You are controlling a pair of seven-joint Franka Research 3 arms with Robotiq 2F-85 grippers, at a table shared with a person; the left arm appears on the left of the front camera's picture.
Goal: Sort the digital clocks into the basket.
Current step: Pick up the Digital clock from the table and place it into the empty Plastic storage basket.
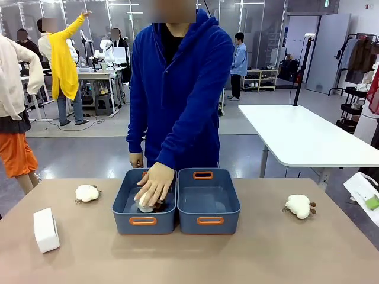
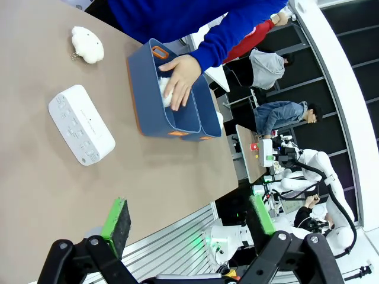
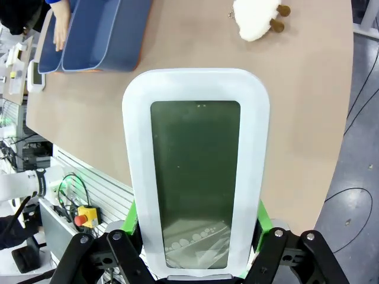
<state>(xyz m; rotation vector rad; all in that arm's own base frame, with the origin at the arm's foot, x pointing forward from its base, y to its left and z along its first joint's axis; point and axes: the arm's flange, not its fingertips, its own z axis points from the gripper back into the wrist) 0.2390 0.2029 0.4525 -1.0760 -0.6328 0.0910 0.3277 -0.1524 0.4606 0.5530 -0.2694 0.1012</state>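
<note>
Two blue-grey bins are standing side by side at the middle of the counter (image 1: 254,260), closer to its far edge: the left bin (image 1: 127,220) and the right bin (image 1: 228,220). A person in a blue top is standing behind the far edge and is pressing one hand (image 1: 155,184) on a cream plush toy (image 1: 145,205) inside the left bin. For this reason I am taking the right bin, where I am seeing nothing inside, as the basket for the clocks.

One digital clock (image 3: 195,177) is sitting upright between the right fingers (image 3: 264,219), which are clamping its lower sides. A white power strip is lying near the left edge of the counter, well apart from the bins. Two more plush toys are lying on the counter, one (image 1: 87,192) to the left of the bins and one (image 1: 299,206) toward the right edge. The left fingers (image 2: 117,219) are standing wide apart and are gripping nothing.

I am judging that the step in hand is carrying the held clock to the right bin. Because the grip is only on the low end, the clock may tip, so moving slowly is wise. Keeping away from the hand, going down between the walls, and only then letting go should work well.
</note>
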